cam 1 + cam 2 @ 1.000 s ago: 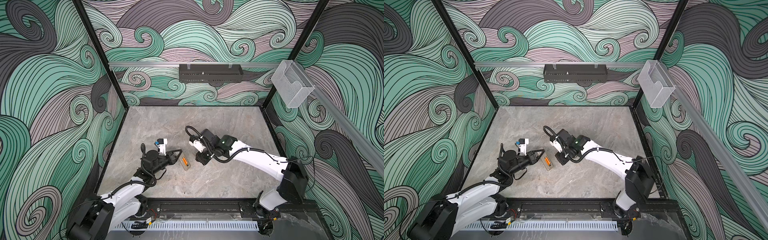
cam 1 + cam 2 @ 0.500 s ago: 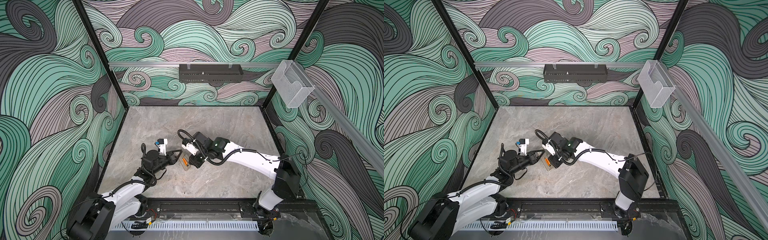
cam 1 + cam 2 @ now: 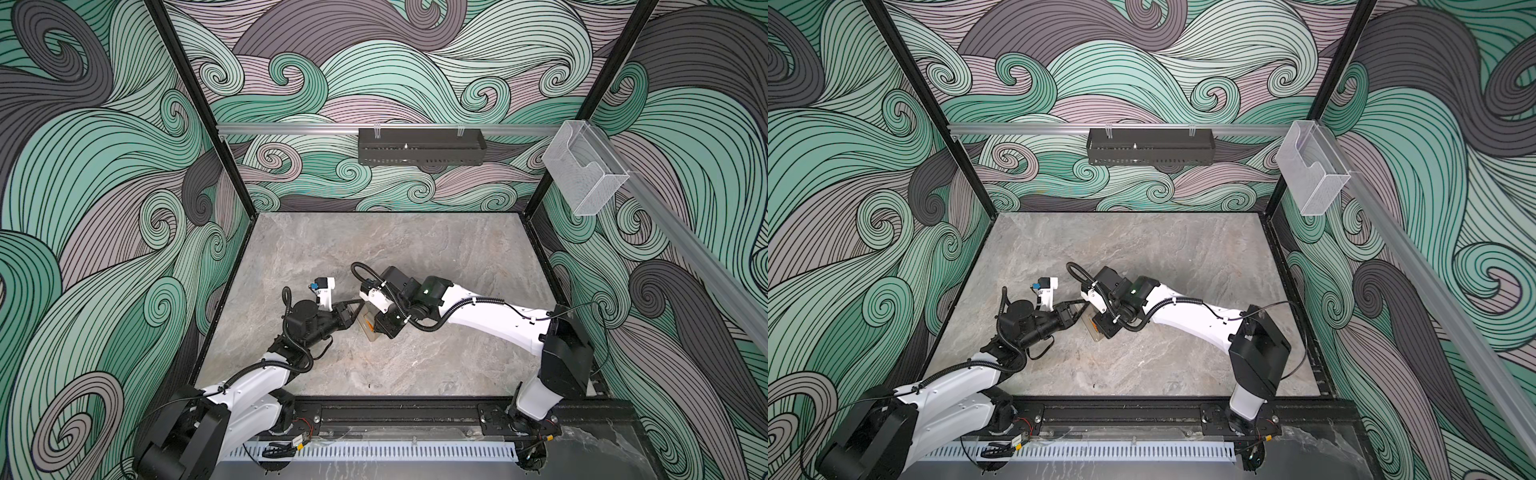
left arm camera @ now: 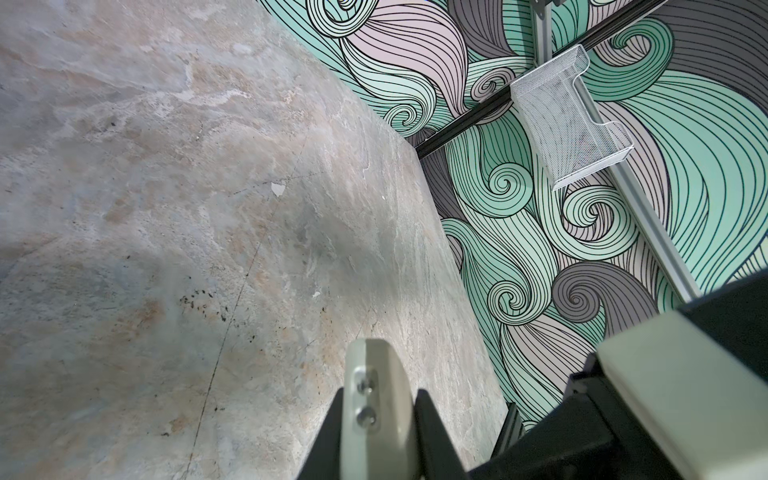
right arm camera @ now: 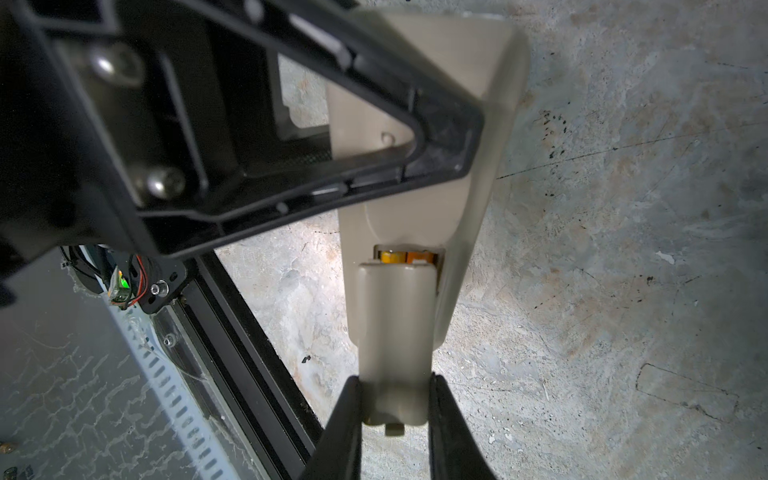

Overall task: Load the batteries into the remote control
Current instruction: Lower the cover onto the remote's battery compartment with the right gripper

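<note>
In both top views the remote control is held up above the grey stone table, near the front and left of the middle, with the two arms meeting over it. The left gripper comes in from the left and is clenched on the remote's far end. The right gripper hangs over the near end and hides much of it. A sliver of orange from the batteries shows in the remote's body next to that gripper. The other top view gives the same layout, the remote control held up between the left gripper and the right gripper. In the left wrist view the left gripper has its two black fingers pressed on either side of a narrow pale part of the remote control, with the table beyond and a clear holder on the patterned wall. In the right wrist view the right gripper pinches a pale battery cover between its black fingers. The cover lies lengthwise on the back of the remote control but does not close the compartment. The ends of both batteries show side by side in the gap above the cover's edge. A black finger of the left gripper crosses the remote's far part.
</note>
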Action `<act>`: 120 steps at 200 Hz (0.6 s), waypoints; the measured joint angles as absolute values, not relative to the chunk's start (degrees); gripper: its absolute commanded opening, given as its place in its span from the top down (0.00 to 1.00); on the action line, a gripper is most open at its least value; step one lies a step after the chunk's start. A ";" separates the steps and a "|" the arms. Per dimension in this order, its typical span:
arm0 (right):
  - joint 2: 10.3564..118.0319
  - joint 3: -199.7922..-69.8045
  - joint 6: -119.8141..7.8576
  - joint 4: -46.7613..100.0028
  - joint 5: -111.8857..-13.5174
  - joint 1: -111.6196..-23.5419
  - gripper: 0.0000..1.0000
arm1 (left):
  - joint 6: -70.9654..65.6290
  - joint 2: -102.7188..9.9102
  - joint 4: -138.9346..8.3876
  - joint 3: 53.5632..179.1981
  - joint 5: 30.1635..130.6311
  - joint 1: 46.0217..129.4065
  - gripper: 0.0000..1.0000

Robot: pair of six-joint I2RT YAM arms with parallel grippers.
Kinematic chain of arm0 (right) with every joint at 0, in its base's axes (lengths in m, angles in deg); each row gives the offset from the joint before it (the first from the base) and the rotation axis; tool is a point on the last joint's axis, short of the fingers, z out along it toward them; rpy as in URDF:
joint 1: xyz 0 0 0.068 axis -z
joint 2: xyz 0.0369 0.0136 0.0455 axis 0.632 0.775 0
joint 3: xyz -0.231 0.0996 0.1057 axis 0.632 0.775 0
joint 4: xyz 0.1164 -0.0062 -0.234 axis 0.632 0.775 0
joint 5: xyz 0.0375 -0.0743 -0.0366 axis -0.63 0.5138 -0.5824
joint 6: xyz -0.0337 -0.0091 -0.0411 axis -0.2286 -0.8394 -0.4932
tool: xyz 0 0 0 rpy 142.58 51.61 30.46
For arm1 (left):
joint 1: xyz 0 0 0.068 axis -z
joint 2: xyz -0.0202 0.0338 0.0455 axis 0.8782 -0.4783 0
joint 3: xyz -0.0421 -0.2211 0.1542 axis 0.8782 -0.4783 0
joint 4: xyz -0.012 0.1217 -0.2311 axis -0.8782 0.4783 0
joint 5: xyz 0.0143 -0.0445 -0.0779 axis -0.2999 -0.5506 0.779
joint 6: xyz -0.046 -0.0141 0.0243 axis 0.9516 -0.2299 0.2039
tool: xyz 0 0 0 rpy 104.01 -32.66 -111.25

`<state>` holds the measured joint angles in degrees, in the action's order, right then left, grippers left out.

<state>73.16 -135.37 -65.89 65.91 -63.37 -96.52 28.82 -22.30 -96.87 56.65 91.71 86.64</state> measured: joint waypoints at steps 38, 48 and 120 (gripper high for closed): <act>73.16 -135.37 -65.73 65.71 -63.46 -96.58 0.88 | 28.78 -21.41 -96.82 56.65 91.71 86.64 1.00; 73.19 -135.37 -65.71 65.64 -63.46 -96.58 0.88 | 28.78 -21.38 -96.84 56.65 91.71 86.64 1.00; 73.75 -135.37 -65.71 65.05 -63.44 -96.63 0.89 | 28.76 -21.38 -96.80 56.65 91.71 86.64 1.00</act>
<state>73.75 -135.37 -65.71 65.05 -63.44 -96.63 28.76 -21.38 -96.80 56.65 91.71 86.64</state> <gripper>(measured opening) 0.238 0.215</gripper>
